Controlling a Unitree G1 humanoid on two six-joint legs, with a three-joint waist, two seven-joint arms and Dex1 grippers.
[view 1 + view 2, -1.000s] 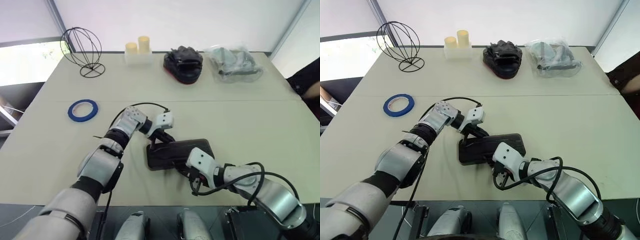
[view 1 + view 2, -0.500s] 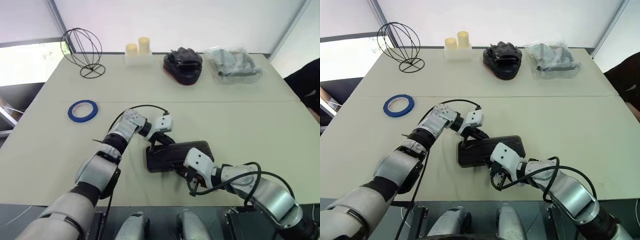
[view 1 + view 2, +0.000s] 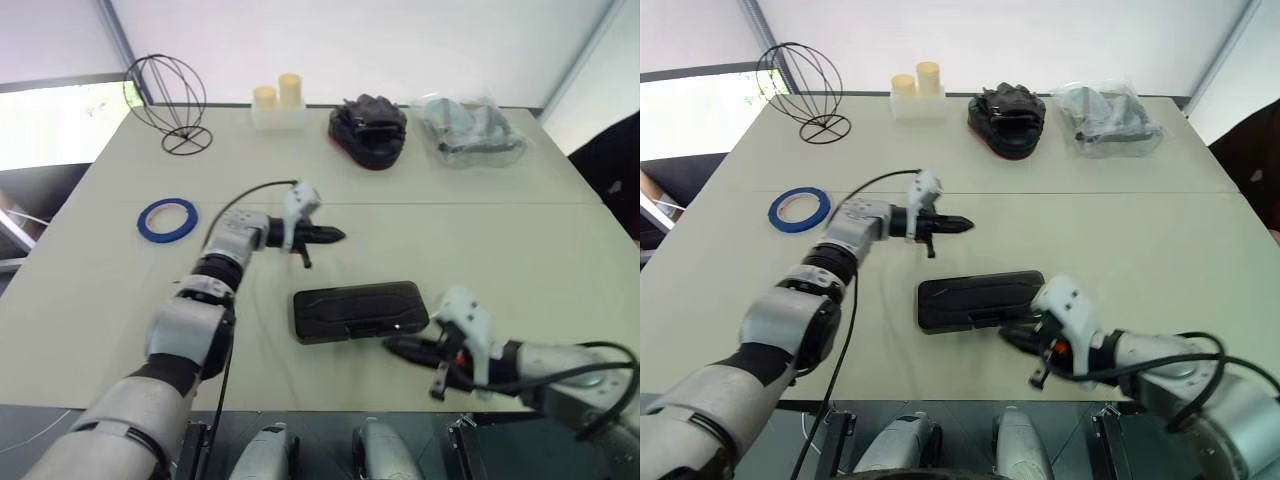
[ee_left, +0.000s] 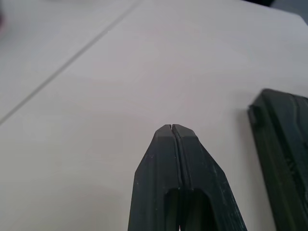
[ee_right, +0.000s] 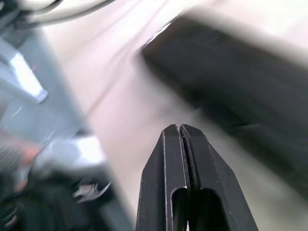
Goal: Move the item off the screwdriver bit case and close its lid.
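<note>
Table (image 3: 560,250) holds closed, unlabelled screwdriver bit case (image 3: 360,311).

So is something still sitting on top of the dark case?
No, the screwdriver bit case lies flat on the table with its lid down and nothing on it.

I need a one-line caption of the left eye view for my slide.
Closed dark rectangular plastic bit case lies flat on the beige table, both shut pincers, left and right, clear of it.
</note>
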